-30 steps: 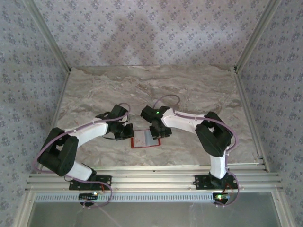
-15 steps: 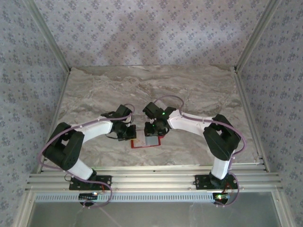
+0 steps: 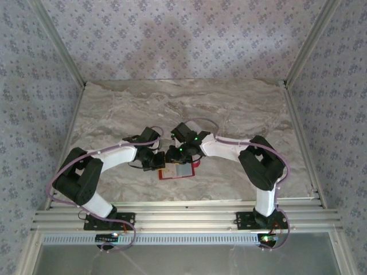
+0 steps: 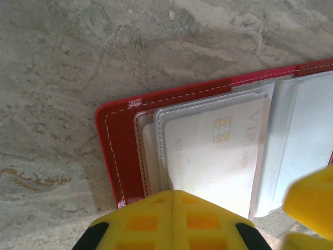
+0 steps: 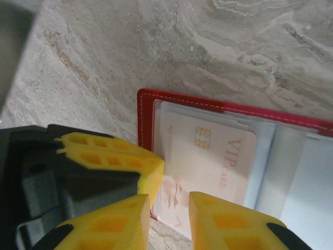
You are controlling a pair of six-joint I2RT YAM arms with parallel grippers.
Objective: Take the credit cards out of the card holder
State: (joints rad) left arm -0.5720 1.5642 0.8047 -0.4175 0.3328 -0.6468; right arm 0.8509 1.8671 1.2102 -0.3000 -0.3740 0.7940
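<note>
Step 1: pin the card holder, grab the top card – nothing out yet.
Red card holder (image 3: 176,171) lies open on the table (image 3: 241,109), centre-front, VIP card (image 5: 208,151) in its clear pocket. Left claw (image 4: 170,208) pressed together, tip down on the holder's edge, arm reaching in low. Right claw (image 5: 169,208) spread a little, 2 fingers (image 5: 223,221) astride the card's near edge; prob. not gripping, hard to tell. Next: close on that edge, slide out w/o dragging the holder.
</note>
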